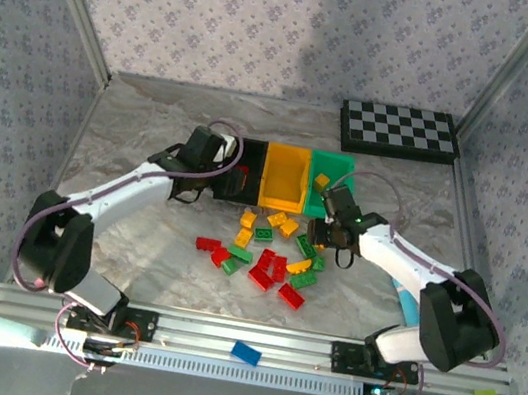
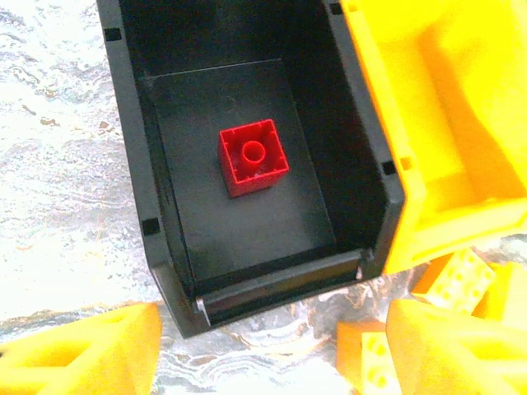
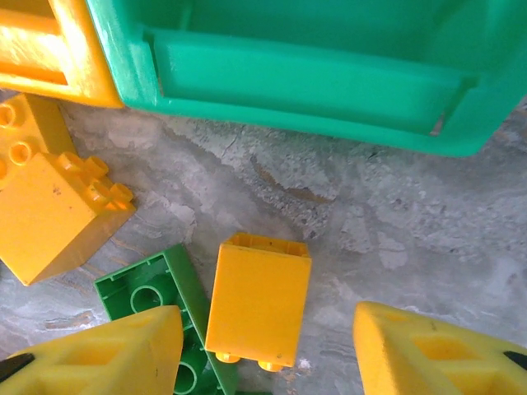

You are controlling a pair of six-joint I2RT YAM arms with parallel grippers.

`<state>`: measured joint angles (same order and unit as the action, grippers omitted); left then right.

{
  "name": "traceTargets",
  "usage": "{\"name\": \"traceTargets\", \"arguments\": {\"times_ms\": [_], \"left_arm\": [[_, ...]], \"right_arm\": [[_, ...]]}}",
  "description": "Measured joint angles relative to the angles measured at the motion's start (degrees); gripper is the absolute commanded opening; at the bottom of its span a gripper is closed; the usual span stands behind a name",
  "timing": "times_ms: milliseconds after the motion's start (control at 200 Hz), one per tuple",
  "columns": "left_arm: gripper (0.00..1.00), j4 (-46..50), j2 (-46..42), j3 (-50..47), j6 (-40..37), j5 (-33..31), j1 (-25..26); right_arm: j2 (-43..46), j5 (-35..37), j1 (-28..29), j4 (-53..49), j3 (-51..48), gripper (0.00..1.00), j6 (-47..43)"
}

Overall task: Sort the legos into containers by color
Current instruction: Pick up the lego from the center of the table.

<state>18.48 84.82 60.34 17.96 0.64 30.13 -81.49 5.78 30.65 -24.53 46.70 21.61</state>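
Three joined containers stand mid-table: a black bin (image 1: pixel 243 182), a yellow-orange bin (image 1: pixel 284 178) and a green bin (image 1: pixel 333 169). One red lego (image 2: pixel 254 155) lies upside down on the black bin's floor (image 2: pixel 247 222). My left gripper (image 2: pixel 272 329) hovers open at that bin's near wall, nothing between its fingers. Red, yellow and green legos (image 1: pixel 266 249) are scattered in front of the bins. My right gripper (image 3: pixel 268 317) is open, straddling a yellow lego (image 3: pixel 259 300) lying on its side, beside an upturned green lego (image 3: pixel 152 292), just before the green bin (image 3: pixel 313 74).
A black-and-white checkerboard (image 1: pixel 399 131) lies at the back right. A lone blue brick (image 1: pixel 245 353) rests on the front rail. Another yellow lego (image 3: pixel 49 197) sits left of the right gripper. A yellow piece (image 1: pixel 322 180) shows at the green bin's left side.
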Motion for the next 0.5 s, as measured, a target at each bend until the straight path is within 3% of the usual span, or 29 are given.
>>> {"name": "traceTargets", "arguments": {"times_ms": [285,500], "left_arm": [[0.74,-5.4,-4.57,-9.2,3.13,1.27,1.03],[0.74,-6.73,-3.91,-9.29,3.34,1.88,2.03]], "right_arm": [[-3.72,0.02,0.24,2.45,-0.79,0.5,0.48],[-5.31,0.09,0.26,3.98,-1.01,0.34,0.55]]}}
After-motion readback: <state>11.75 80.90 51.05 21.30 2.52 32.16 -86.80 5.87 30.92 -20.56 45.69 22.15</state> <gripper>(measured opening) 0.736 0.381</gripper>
